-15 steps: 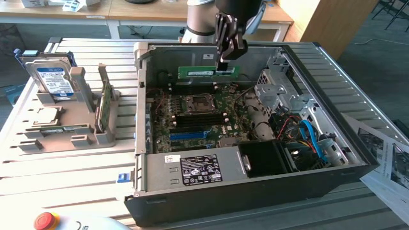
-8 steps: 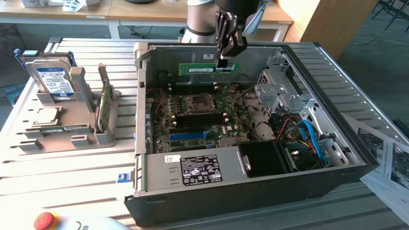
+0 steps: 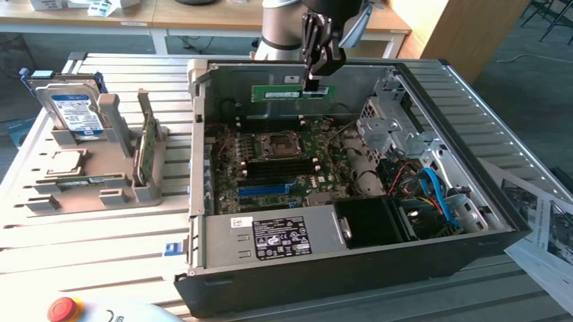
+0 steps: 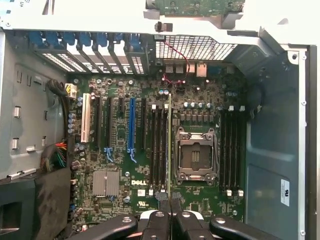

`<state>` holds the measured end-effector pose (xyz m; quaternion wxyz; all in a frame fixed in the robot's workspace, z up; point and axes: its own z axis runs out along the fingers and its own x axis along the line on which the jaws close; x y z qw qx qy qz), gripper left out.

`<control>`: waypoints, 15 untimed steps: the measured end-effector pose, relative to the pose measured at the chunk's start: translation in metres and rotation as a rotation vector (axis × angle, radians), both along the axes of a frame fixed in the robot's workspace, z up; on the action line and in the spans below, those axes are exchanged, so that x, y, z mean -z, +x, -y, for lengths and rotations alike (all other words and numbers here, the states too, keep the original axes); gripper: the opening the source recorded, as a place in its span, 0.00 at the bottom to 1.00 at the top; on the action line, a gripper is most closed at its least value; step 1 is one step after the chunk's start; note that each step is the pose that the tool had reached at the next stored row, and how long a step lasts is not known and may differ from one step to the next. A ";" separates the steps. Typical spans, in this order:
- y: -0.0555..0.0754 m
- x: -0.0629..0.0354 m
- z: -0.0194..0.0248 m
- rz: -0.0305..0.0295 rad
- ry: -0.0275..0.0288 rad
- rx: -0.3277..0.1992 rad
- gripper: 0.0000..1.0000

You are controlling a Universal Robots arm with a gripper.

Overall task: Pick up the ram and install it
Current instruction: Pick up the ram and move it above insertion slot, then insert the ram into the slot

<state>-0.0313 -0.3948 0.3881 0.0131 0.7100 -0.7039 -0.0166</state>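
At the upper centre of the exterior frame, the claw (image 3: 313, 84) pinches the ram (image 3: 284, 93) above the open case (image 3: 358, 276), where any tilt over the memory slots (image 3: 268, 173) could jam it.

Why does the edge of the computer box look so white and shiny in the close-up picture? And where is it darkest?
Wrist view: light glares off the case rim, washing it almost white; the black cover is darkest. Exterior view: daylight brightens the slatted table, the motherboard lies in shade, and the ram in the gripper stands well lit.
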 end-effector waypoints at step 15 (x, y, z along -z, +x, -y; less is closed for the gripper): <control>0.000 0.0038 -0.0001 0.0000 0.0001 0.000 0.12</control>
